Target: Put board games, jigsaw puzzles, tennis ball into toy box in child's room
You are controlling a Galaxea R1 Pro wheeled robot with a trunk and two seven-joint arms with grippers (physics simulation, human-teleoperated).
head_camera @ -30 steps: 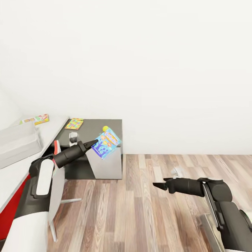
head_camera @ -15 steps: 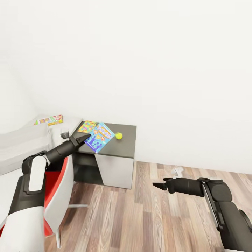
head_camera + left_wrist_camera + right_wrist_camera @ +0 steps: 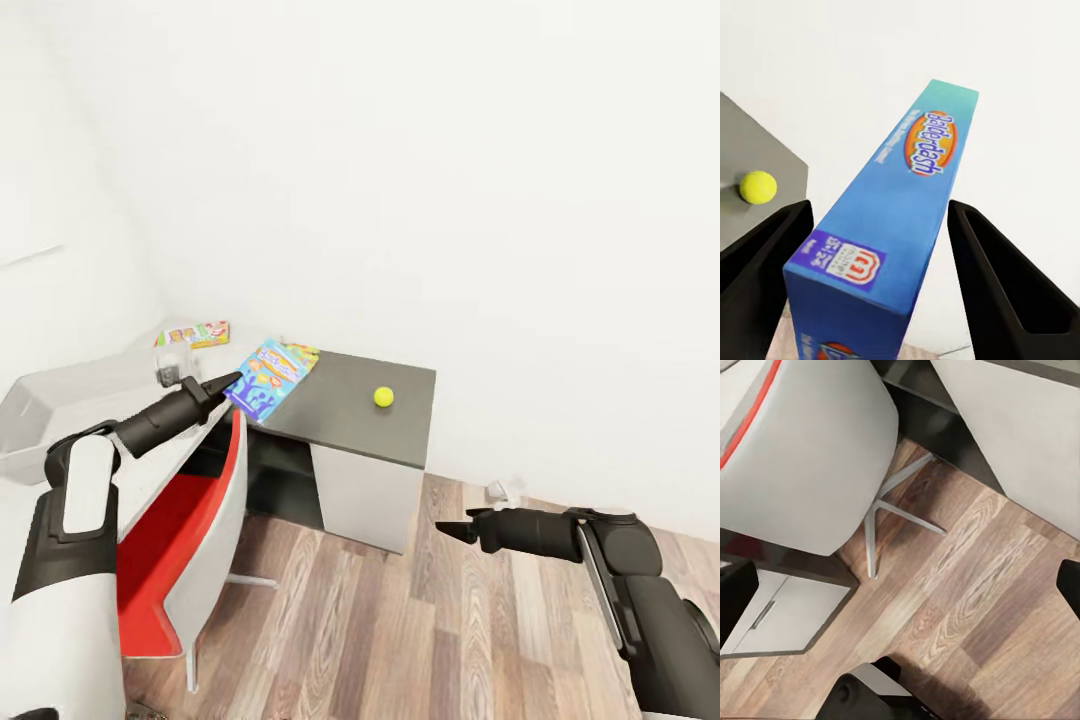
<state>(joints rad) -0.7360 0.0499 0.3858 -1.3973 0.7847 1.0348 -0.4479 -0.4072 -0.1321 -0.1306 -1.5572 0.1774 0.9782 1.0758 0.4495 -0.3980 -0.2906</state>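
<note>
My left gripper (image 3: pixel 234 384) is shut on a blue board game box (image 3: pixel 265 378), held tilted over the left corner of the dark grey table (image 3: pixel 345 425). In the left wrist view the blue box (image 3: pixel 896 217) stands edge-on between the two fingers (image 3: pixel 761 262). The yellow tennis ball (image 3: pixel 383 397) lies on the table to the right of the box, also seen as the ball (image 3: pixel 757 187). A colourful flat puzzle (image 3: pixel 302 351) peeks out behind the box. Another board game (image 3: pixel 196 334) lies on the white surface at the far left. My right gripper (image 3: pixel 443 527) hangs open over the wood floor.
A red-and-white chair (image 3: pixel 190 510) stands in front of the table's left side, its base (image 3: pixel 889 514) on the wood floor. A translucent bin (image 3: pixel 45 415) sits on the white surface at left. White walls close the corner.
The whole view has shifted as the camera turned and moved. The held blue box, earlier overlapping the tennis ball, now sits well left of it by the table's left corner. The right arm keeps its pose.
</note>
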